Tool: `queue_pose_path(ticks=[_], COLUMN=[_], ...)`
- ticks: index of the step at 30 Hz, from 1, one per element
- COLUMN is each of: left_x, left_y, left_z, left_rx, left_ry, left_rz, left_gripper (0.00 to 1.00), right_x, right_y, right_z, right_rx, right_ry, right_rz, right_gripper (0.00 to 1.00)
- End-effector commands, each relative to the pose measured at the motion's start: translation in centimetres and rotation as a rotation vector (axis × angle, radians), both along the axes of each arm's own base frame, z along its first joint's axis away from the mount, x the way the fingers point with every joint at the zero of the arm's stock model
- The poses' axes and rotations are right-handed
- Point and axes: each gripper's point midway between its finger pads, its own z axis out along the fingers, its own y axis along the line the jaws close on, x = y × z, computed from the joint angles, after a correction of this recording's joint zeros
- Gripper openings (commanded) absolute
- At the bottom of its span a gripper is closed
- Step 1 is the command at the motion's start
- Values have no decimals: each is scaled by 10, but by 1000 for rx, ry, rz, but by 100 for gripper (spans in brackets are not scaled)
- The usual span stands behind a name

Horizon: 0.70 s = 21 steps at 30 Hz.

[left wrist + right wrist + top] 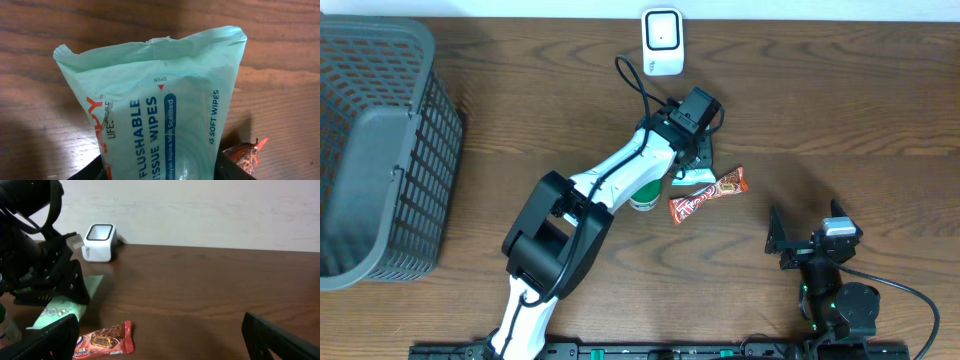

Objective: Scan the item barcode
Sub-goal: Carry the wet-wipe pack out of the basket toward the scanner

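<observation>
Between left gripper point(162, 172) jaws sits wipes pack point(150, 95).

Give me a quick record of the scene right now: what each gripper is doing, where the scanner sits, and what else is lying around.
left gripper: part open around the wipes pack, mid-scene
right gripper: open, empty, near right
scanner: white, at the far edge, beyond the pack
candy bar: red wrapper, lying flat right beside the pack
basket: grey, far left
</observation>
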Motion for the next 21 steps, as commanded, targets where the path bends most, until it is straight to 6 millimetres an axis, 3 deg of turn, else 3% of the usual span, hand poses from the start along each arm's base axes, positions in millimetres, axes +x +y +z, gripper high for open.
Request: queue_pose_path(ticks=[1,14,21], left_x=[2,-34,-68], left_y=[-2,-38,-65], left_z=[-4,5,25], left_rx=[14,-207,-399], left_ry=[-10,193,358], left_rz=[-7,-79,-201], left_gripper=[46,46,46], right_x=[0,1,1], right_y=[-5,-12,-11], right_z=[0,-1,-1], right_rx=[-32,-86,-85], right_ry=[-6,-4,-5], right_rz=[-20,-59,-53], right_gripper=[99,99,99])
